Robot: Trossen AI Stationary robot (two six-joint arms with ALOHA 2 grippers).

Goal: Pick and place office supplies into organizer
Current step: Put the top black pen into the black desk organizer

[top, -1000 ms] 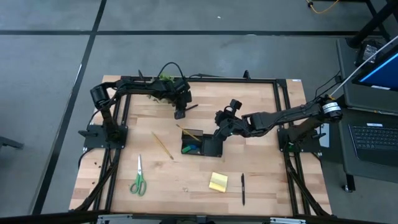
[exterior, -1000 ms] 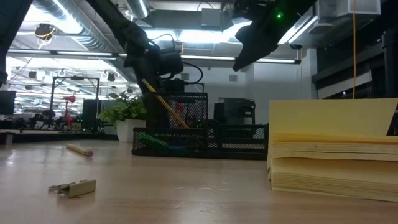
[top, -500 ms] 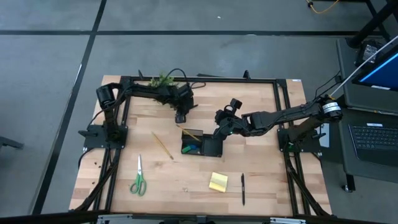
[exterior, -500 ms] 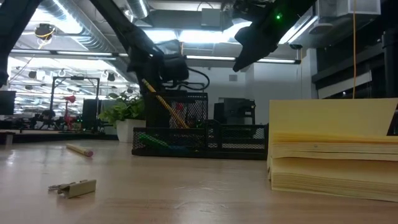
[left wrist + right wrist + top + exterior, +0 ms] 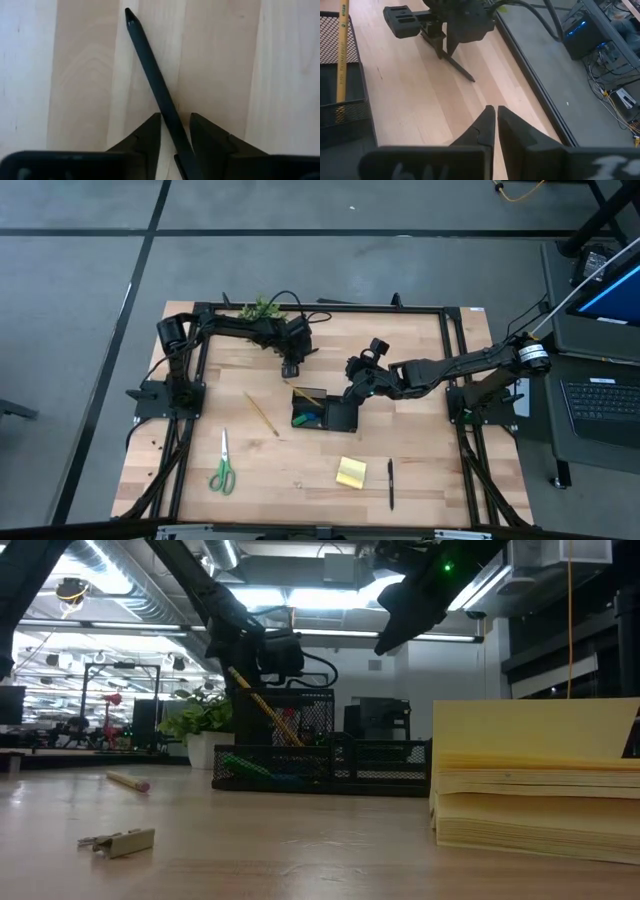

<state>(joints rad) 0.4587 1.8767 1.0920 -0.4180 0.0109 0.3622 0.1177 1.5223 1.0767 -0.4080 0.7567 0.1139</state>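
High view: two pens (image 5: 390, 483); one scissors (image 5: 222, 465); left end effector (image 5: 174, 131) straddling pen, grip uncertain; right end effector (image 5: 496, 116) closed.
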